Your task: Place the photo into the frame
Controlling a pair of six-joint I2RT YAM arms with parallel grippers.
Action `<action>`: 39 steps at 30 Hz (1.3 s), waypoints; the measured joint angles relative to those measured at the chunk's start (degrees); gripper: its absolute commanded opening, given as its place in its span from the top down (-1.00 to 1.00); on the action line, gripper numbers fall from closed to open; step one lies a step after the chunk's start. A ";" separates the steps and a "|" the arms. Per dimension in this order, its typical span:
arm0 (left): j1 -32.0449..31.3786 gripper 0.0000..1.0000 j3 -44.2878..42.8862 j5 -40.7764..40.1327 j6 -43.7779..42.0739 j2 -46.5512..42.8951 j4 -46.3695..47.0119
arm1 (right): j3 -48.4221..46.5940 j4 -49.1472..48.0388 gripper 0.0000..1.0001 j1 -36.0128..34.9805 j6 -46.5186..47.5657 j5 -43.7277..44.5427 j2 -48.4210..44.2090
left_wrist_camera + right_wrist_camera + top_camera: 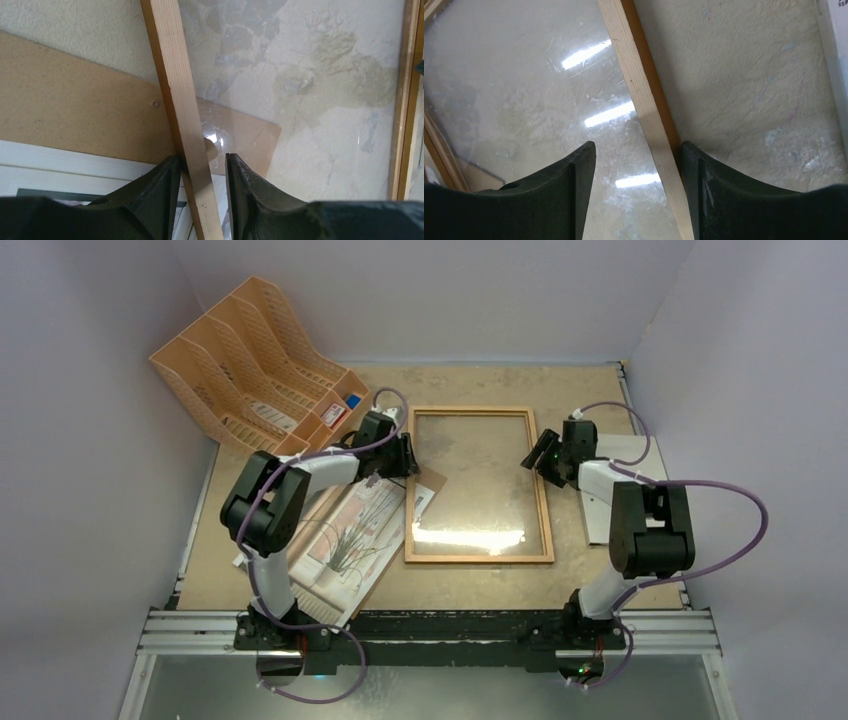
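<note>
Top view, frame (478, 558): I see it flat on the table, glass in it.
Top view, photo (350, 530): outside the frame, just left of it, print side up.
Top view, arms: left gripper (407, 456) at the frame's left rail, right gripper (536, 456) at its right rail.
Left wrist: left gripper (201, 159) straddles the frame's (170, 65) left rail, unclamped, a gap on one side; a brown board's (75, 110) corner reaches under the frame.
Right wrist: right gripper (638, 146) is spread wide astride the frame's (634, 65) right rail.

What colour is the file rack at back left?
Orange-tan perforated plastic file rack; best in the top external view.
</note>
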State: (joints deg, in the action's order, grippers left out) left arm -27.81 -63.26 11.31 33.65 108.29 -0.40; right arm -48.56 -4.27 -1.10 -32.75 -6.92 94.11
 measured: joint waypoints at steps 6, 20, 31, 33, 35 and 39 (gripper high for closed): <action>0.00 0.21 -2.16 0.92 0.33 2.14 1.18 | -0.35 -1.53 -0.28 0.46 0.22 2.14 1.16; -2.29 -0.08 -5.51 -5.49 1.27 2.97 -1.64 | -4.28 2.29 -0.70 0.33 -3.10 6.88 -0.98; -3.06 -0.19 -1.05 -20.13 1.22 -14.56 -10.34 | -0.26 2.89 -0.59 -2.54 -7.39 2.14 -21.24; -3.06 -0.19 0.92 -22.34 1.25 -19.50 -11.74 | 3.13 1.73 -0.55 -4.66 -10.05 -0.15 -25.18; -3.06 -0.19 2.58 -24.11 1.27 -24.04 -13.14 | 6.25 0.74 -0.51 -11.56 -13.42 -1.88 -28.04; -3.06 -0.19 4.04 -26.21 1.36 -30.93 -16.72 | 9.88 -1.68 -0.51 -24.98 -21.38 -3.78 -29.92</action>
State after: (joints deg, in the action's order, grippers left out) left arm -30.87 -59.22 -14.90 35.00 77.36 -17.12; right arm -38.68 -5.96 -26.09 -54.13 -10.70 64.18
